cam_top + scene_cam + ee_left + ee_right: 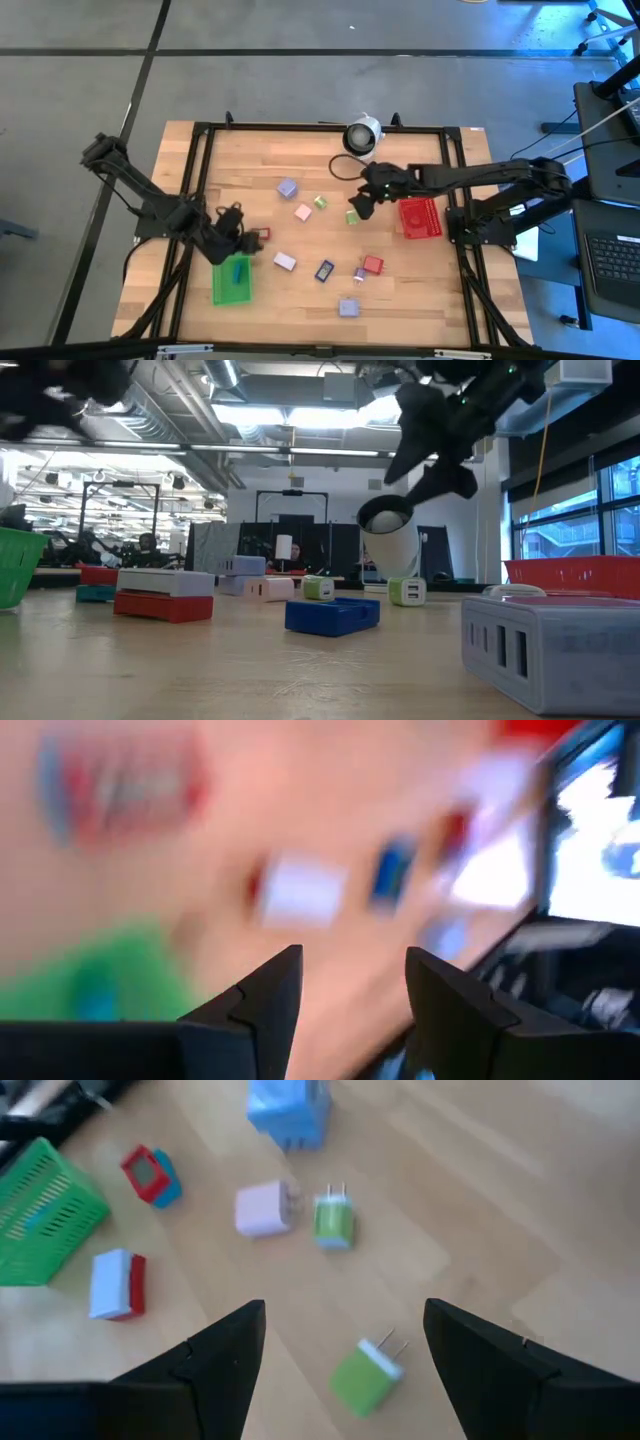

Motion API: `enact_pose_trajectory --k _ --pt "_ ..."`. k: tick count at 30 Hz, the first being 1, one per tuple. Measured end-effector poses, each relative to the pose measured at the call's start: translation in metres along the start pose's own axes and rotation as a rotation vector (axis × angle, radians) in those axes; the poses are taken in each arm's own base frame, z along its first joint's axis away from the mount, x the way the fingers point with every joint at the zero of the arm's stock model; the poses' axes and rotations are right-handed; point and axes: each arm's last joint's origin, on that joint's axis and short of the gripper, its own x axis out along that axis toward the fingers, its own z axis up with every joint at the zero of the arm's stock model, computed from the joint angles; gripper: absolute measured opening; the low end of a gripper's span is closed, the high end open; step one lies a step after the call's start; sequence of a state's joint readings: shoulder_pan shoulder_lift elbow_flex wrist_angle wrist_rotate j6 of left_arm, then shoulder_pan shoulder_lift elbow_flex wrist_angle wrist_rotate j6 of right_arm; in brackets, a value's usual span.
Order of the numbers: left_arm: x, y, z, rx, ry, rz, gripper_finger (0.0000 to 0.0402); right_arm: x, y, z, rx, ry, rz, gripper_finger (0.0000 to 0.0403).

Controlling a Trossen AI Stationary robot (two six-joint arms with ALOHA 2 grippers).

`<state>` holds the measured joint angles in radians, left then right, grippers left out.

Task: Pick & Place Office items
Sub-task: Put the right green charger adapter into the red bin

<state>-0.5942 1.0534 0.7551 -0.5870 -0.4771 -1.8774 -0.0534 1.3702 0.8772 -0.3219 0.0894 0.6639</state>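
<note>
You see a grey floor (300,85) around the wooden counter (320,300), bright ceiling lights (270,415) above, windows (560,525) beside.

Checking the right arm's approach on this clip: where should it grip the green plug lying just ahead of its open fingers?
Grip the green plug across its blocky body's flat sides, coming from above. It lies flat on the table, prongs pointing sideways, so keep clear of that end. The right gripper hangs open above it.

Small blocky office items (286,262) lie scattered across my table's middle: lavender, pink, red, blue and two light-green plug pieces (368,1374), all apart.
</note>
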Motion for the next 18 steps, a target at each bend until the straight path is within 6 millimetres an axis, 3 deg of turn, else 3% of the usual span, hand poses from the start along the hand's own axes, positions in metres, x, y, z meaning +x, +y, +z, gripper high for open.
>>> enact_pose_trajectory --k 4,9,13,18 --pt "-0.001 -0.011 0.018 0.119 -0.313 -0.116 0.0175 0.015 0.0 -0.008 0.053 0.055 -0.034 0.0274" --pt "-0.003 -0.021 0.04 0.268 -0.587 -0.111 0.018 0.034 -0.004 -0.02 0.193 0.14 -0.119 0.0274" --pt "-0.005 -0.025 0.059 0.362 -0.66 -0.063 0.018 0.045 -0.004 -0.028 0.276 0.161 -0.168 0.0274" --pt "-0.006 -0.03 0.077 0.486 -0.632 -0.04 0.018 0.056 -0.006 -0.035 0.355 0.146 -0.235 0.0274"
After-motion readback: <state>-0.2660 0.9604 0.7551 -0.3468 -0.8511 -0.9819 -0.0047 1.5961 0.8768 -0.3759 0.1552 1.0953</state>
